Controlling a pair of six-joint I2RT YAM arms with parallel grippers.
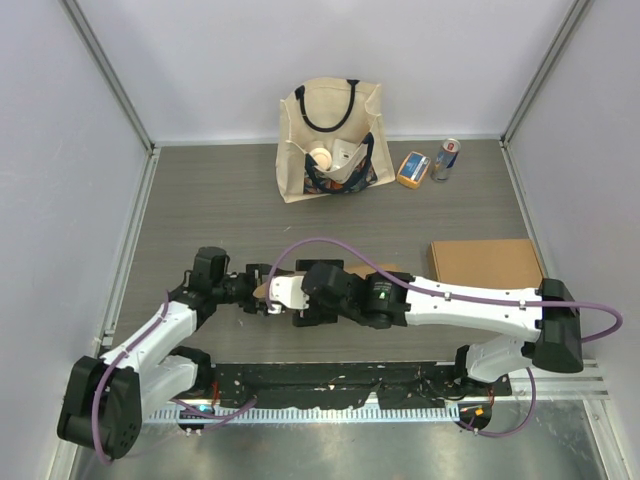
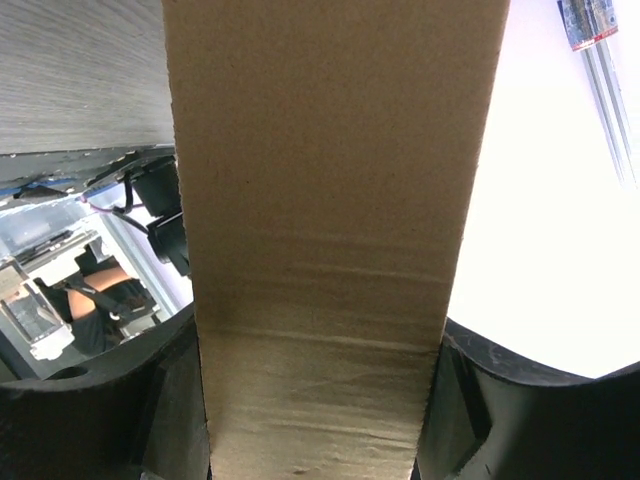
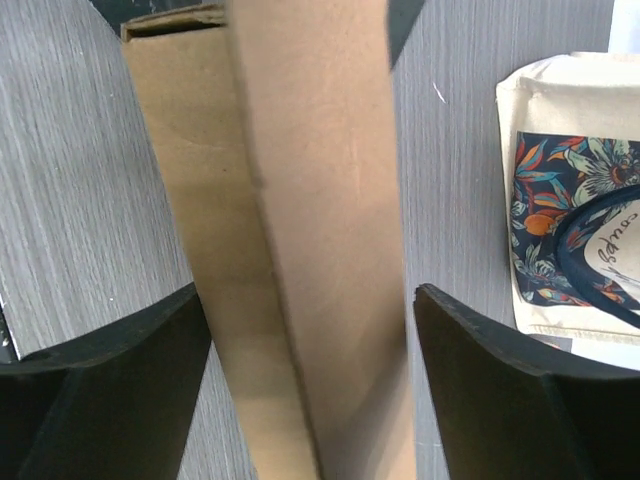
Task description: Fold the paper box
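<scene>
**Now both arms meet at the cardboard box in mid-table**

Nearest the camera, a black rail [image 1: 350, 385] runs along the table's [image 1: 200, 200] front edge and carries both arm bases. From there the two arms reach inward and come together just past the rail, a little left of centre.

The left gripper [image 2: 320, 400] is pinching the box [image 2: 330, 200]. In its wrist view a long brown panel fills the whole gap between the jaws, touching both, and runs away from the camera with a few faint creases across it.

The right gripper [image 3: 310, 330] faces the left one from the other side, and the two sit very close in the overhead view. Its jaws stand wide on either side of the same box, which shows here as a long narrow shape with two faces meeting along an edge. A thin strip of table shows between the cardboard and the jaw on the right of that view. Whether the jaws press the box I cannot tell.

Further back on the right, well apart from the grippers, a closed cardboard box [image 1: 485, 262] lies on the table.

Against the far wall stands a cream tote bag [image 1: 330, 140] with black handles, its mouth open. Just to its right are a small yellow and blue carton [image 1: 412, 168] and an upright can [image 1: 445, 158], side by side.
</scene>
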